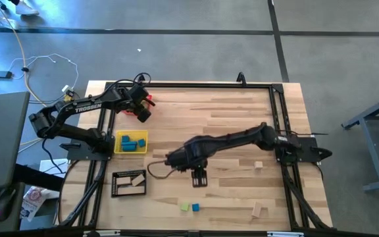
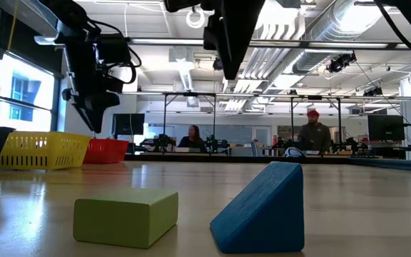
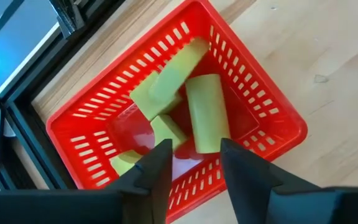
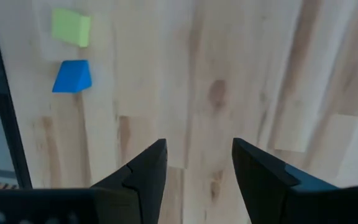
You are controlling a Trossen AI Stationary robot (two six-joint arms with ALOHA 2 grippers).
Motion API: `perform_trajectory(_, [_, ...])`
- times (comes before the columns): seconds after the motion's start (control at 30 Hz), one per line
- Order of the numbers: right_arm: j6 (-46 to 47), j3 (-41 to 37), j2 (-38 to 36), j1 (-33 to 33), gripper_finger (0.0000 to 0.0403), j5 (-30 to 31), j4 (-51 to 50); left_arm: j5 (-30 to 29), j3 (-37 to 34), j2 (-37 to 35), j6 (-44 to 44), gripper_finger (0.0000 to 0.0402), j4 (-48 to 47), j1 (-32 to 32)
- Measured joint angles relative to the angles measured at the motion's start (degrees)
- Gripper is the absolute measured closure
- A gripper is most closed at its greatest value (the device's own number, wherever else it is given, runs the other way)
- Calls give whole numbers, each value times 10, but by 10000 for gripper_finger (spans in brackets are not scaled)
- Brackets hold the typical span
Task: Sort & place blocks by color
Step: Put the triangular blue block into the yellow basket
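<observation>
My left gripper [image 3: 194, 149] stands open above the red mesh tray [image 3: 278, 118] at the table's far left [image 1: 143, 110]. Several light green blocks [image 3: 205, 112] lie loose in that tray, none between the fingers. My right gripper [image 4: 197, 144] points down, open and with nothing in it, over bare wood near the table's middle [image 1: 200, 179]. A green block [image 4: 70, 27] and a blue wedge block [image 4: 72, 76] lie side by side on the table near its front edge [image 1: 189, 207]. In the low view they are close up: the green block [image 2: 127, 216] and the blue wedge [image 2: 259, 209].
A yellow tray [image 1: 118, 149] holding blue blocks and a black tray [image 1: 117, 191] holding tan blocks stand along the left side. Tan blocks lie at the right [image 1: 258, 165] and front right [image 1: 258, 210]. A black frame [image 1: 278, 112] borders the table. People sit beyond the far edge.
</observation>
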Motion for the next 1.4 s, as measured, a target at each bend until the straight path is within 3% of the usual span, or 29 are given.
perform_trajectory(0.23, [0,0,1,28,233,-2,8,18,0,0,-16,241,0,0])
perform_trajectory(0.57, [-1,0,9,79,233,-16,52,153,1,-6,-40,219,2,-5])
perform_trajectory(0.67, [10,0,9,95,233,-16,83,166,1,-6,-53,222,0,-22])
perform_trajectory(0.93, [61,0,9,130,233,-5,160,166,1,-7,-100,224,-25,-105])
perform_trajectory(1.23, [130,0,9,152,233,65,164,161,1,-7,-168,226,-26,-219])
perform_trajectory(1.4, [155,0,17,161,233,75,167,142,1,-7,-212,227,-26,-284])
